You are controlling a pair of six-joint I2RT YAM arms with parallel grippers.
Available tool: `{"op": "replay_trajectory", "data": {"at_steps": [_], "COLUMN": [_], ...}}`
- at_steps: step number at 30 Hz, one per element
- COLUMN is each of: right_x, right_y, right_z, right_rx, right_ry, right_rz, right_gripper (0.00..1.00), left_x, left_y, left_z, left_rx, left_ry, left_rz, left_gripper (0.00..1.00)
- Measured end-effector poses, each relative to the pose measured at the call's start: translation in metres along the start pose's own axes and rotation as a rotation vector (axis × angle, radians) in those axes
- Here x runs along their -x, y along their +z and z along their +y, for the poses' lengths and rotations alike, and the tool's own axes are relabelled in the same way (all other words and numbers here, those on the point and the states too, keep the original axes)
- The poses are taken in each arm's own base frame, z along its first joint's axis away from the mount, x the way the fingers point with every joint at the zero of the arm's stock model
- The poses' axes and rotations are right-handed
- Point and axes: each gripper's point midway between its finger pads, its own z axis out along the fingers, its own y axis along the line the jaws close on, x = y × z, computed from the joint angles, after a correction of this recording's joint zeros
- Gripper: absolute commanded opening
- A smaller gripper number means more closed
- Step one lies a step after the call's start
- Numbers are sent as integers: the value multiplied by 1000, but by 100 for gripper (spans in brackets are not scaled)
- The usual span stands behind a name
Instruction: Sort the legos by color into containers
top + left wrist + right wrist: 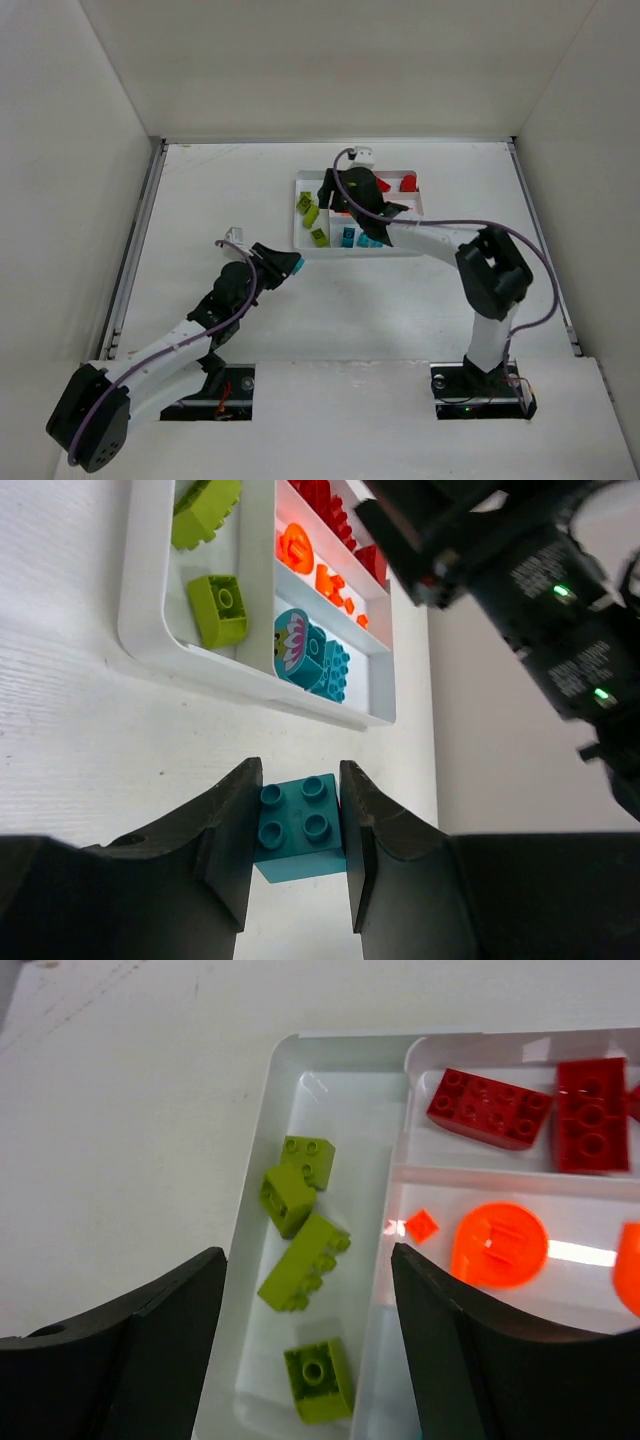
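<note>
A teal lego (300,825) with four studs is clamped between the fingers of my left gripper (298,810), which is shut on it well above the table, short of the white tray (150,650). From above, this left gripper (292,266) is near the tray's front left corner (297,240). My right gripper (308,1270) hangs open over the tall section, where several lime legos (305,1260) lie; nothing is between its fingers. Red legos (490,1108) fill the far section, orange pieces (500,1245) the middle one, and teal pieces (310,658) the nearest one.
The right arm (440,240) reaches across the tray from the right. White walls (140,200) close in the table on the left, back and right. The left arm (200,320) stretches diagonally from the near left.
</note>
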Motion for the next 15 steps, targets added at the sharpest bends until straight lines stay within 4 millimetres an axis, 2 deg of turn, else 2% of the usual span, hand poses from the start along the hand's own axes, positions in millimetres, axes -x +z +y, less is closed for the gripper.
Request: {"op": "replay_trajectory", "data": {"at_steps": [2, 4, 6, 8, 11, 13, 15], "right_x": [12, 22, 31, 37, 37, 32, 24], "right_y": [-28, -59, -94, -124, -164, -181, -189], "right_z": [-9, -23, -41, -61, -101, -131, -160], "right_rx": [11, 17, 14, -4, -69, -128, -196], "right_ry": [7, 18, 36, 61, 104, 138, 169], "right_rz": [-42, -88, -143, -206, -293, -333, -353], "right_gripper": [58, 42, 32, 29, 29, 32, 36], "left_x": [-6, -13, -24, -36, -59, -75, -88], "left_y": [6, 14, 25, 38, 61, 78, 93], "left_z": [-8, -19, -33, -46, -63, -74, -83], "left_rx": [-1, -8, -21, -30, -38, -43, -47], "left_ry": [29, 58, 93, 129, 189, 231, 270], "left_rz": [21, 40, 65, 89, 130, 157, 176], "left_gripper": [18, 18, 18, 18, 18, 18, 18]}}
